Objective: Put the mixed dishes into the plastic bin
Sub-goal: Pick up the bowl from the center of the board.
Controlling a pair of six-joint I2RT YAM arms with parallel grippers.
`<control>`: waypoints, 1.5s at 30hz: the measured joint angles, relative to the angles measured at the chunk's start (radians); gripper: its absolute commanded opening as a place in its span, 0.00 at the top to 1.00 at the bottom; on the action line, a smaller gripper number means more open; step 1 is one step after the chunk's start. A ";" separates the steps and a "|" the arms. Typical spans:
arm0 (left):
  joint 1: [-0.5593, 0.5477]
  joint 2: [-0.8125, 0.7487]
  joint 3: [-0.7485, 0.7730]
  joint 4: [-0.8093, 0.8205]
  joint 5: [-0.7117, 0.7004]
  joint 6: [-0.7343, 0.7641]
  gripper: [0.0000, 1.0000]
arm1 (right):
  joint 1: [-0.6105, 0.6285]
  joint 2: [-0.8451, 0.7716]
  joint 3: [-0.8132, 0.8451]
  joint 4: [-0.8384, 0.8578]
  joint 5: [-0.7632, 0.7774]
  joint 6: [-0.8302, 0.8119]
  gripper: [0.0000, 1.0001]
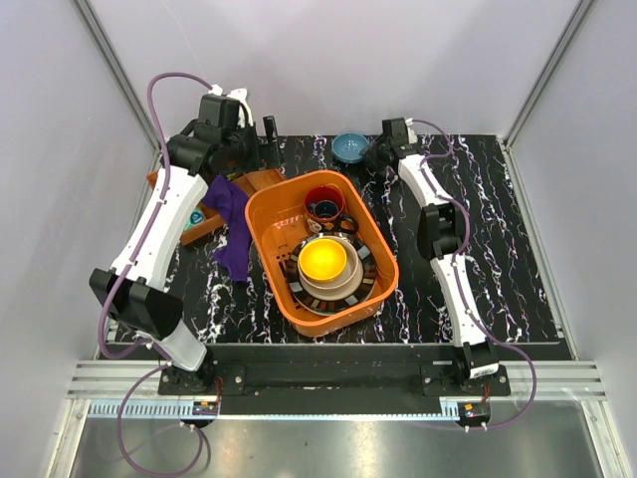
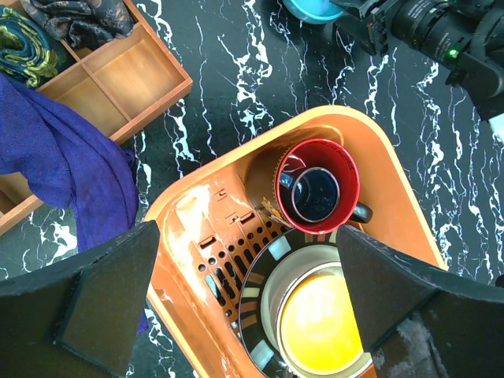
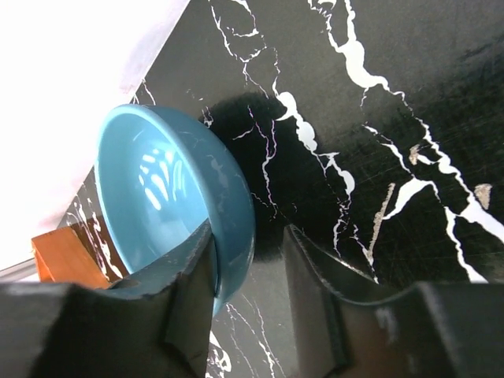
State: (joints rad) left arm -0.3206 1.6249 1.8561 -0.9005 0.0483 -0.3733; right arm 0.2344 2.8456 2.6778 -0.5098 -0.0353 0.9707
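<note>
The orange plastic bin (image 1: 269,214) stands mid-table. It holds a red mug (image 1: 323,202), and an orange-yellow bowl (image 1: 322,260) nested in a beige bowl (image 1: 340,286) on a dark striped-rim plate (image 1: 370,267). The small blue bowl (image 1: 349,147) sits on the table at the back. My right gripper (image 3: 248,230) is closing and straddles the rim of the blue bowl (image 3: 157,189), with one finger inside and one outside, clear of the wall. My left gripper (image 2: 248,307) is wide open and empty, high above the bin (image 2: 197,205). The other plates are hidden.
A brown compartment tray (image 1: 264,180) with a purple cloth (image 1: 231,224) draped over it lies left of the bin. The tray (image 2: 142,71) holds folded patterned cloths (image 2: 31,39). The enclosure's back wall stands just behind the blue bowl.
</note>
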 measured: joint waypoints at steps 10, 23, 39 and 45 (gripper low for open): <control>0.000 -0.006 -0.002 -0.001 0.000 0.000 0.01 | 0.000 0.001 -0.003 0.016 0.000 0.002 0.92; 0.002 -0.006 0.000 -0.002 0.000 0.000 0.01 | -0.018 -0.023 -0.074 0.042 -0.012 -0.023 1.00; 0.012 0.108 0.150 0.019 0.018 0.000 0.01 | -0.138 -0.401 -0.165 -0.116 -0.071 -0.246 1.00; 0.023 0.163 0.211 0.013 0.027 -0.006 0.01 | -0.117 -0.594 -0.149 -0.296 -0.117 -0.352 1.00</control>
State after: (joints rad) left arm -0.2977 1.7874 2.0674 -0.8875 0.0750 -0.3798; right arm 0.1169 2.2513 2.5290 -0.8059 -0.1520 0.6186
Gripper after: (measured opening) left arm 0.987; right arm 0.111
